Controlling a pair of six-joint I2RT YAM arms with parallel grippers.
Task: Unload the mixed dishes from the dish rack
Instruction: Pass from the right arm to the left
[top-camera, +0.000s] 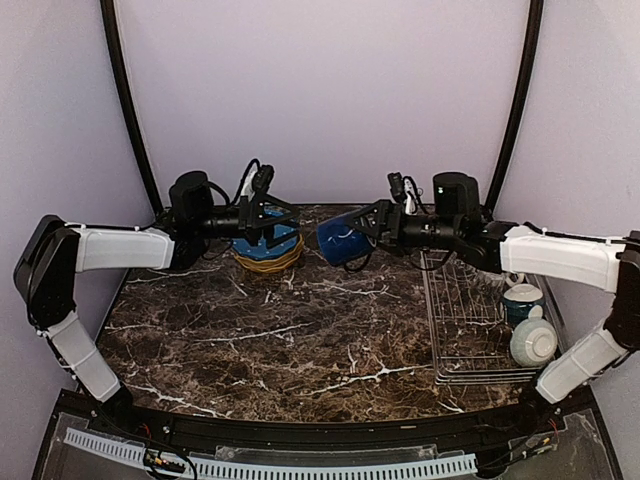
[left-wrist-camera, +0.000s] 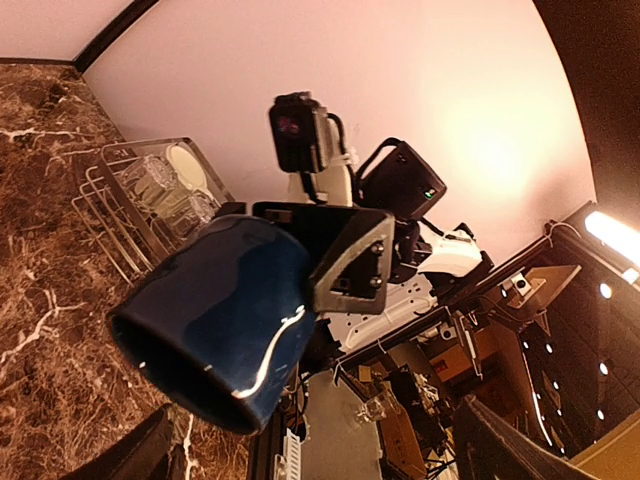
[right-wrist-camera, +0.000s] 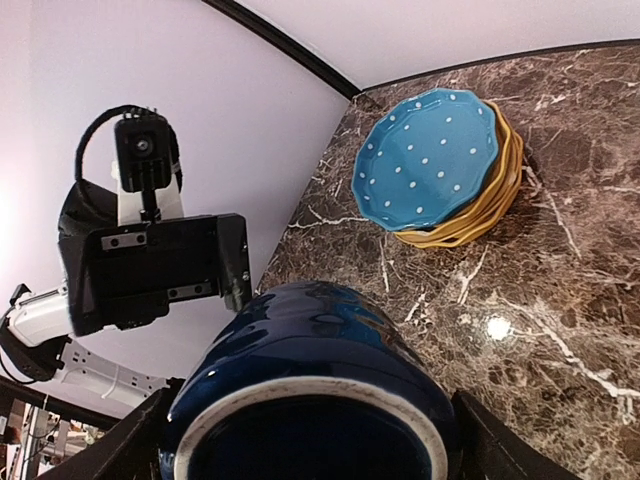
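My right gripper (top-camera: 362, 232) is shut on the dark blue cup (top-camera: 338, 242) and holds it on its side above the marble table, left of the dish rack (top-camera: 470, 330). In the right wrist view the cup (right-wrist-camera: 320, 370) fills the space between my fingers, base toward the camera. My left gripper (top-camera: 272, 228) is open and empty, over the stack of a blue white-dotted plate (right-wrist-camera: 425, 155) on yellow plates (right-wrist-camera: 480, 215). It faces the cup (left-wrist-camera: 215, 320). The rack holds pale teal-and-white bowls (top-camera: 533, 342) and a clear glass tumbler (left-wrist-camera: 150, 180).
The dish rack sits at the table's right side, under my right forearm. The plate stack (top-camera: 266, 252) stands at the back centre-left near the wall. A black curved frame rises behind each arm. The table's front edge has a black rim.
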